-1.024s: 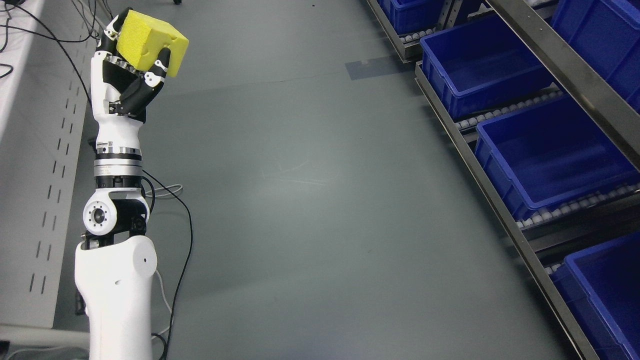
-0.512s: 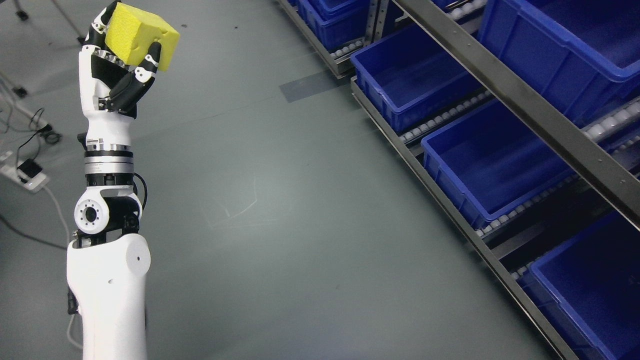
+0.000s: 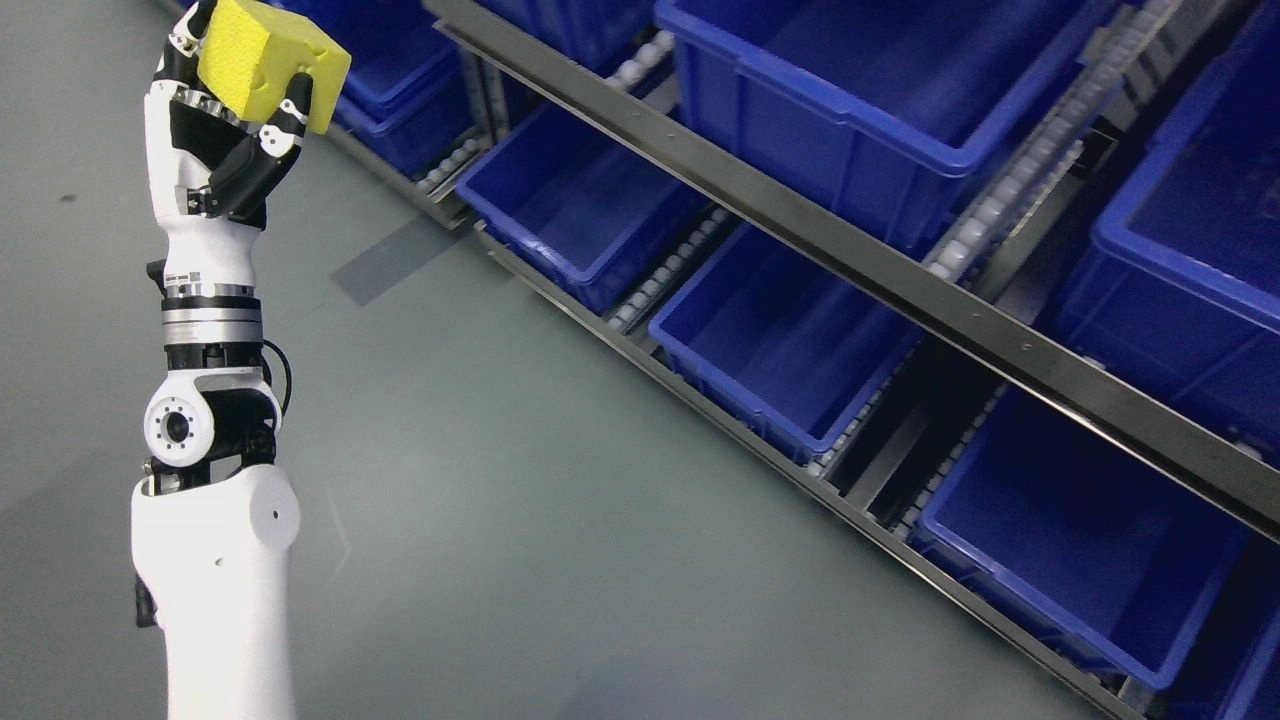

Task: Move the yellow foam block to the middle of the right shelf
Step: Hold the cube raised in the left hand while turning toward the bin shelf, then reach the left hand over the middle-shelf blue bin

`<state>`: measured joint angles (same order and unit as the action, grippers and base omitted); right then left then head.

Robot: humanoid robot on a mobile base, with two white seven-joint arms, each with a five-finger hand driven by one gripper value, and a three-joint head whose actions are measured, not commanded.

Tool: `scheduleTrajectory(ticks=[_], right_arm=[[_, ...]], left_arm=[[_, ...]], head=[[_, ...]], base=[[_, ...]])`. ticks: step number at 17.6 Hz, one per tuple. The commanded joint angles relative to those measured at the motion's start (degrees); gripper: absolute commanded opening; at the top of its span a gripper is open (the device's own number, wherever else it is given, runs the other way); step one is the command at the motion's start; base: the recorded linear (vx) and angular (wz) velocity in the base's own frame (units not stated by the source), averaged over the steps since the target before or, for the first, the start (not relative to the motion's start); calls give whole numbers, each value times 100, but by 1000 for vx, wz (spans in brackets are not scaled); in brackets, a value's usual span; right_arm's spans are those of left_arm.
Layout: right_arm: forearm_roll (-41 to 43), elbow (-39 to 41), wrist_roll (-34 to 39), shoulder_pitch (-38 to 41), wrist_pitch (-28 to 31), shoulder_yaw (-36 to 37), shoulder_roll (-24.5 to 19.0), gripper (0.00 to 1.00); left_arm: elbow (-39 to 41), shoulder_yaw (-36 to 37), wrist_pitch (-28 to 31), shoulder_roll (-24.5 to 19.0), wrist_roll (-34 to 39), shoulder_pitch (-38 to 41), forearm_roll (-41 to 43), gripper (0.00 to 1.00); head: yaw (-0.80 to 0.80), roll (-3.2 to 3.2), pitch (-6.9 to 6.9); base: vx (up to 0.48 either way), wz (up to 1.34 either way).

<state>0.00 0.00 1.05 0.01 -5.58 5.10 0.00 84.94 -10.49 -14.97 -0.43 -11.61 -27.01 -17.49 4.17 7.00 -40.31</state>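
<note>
More shelf (image 3: 850, 265) bins in view

The room is bright and evenly lit. The smooth grey floor (image 3: 560, 500) has a soft shine. The shiny blue plastic bins (image 3: 800, 330) look a little blurry.

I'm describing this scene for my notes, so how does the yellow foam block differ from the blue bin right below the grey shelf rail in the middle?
The yellow foam block is held up in the left hand; the blue bin sits on the shelf's rollers. The block is solid and tilted; the bin is an open, empty container sitting flat on the rollers. The block looks far smaller than the bin. Both are boxy, single-coloured shapes.
</note>
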Motion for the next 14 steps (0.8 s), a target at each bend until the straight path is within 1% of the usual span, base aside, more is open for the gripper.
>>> scheduleTrajectory(ticks=[1, 5, 12, 14], right_arm=[[0, 100, 0, -9, 5, 0, 100, 100], [0, 100, 0, -18, 5, 0, 100, 100], [0, 100, 0, -18, 5, 0, 100, 100], [0, 100, 0, -18, 5, 0, 100, 100]], left_arm=[[57, -49, 38, -159, 0, -67, 0, 44], [66, -41, 30, -176, 0, -58, 0, 44], [224, -67, 161, -185, 9, -102, 0, 44], [312, -128, 380, -220, 9, -303, 0, 44]], head=[[0, 0, 0], [0, 0, 0], [0, 0, 0], [0, 0, -2]], base=[[258, -811], [241, -720], [195, -473], [167, -327]])
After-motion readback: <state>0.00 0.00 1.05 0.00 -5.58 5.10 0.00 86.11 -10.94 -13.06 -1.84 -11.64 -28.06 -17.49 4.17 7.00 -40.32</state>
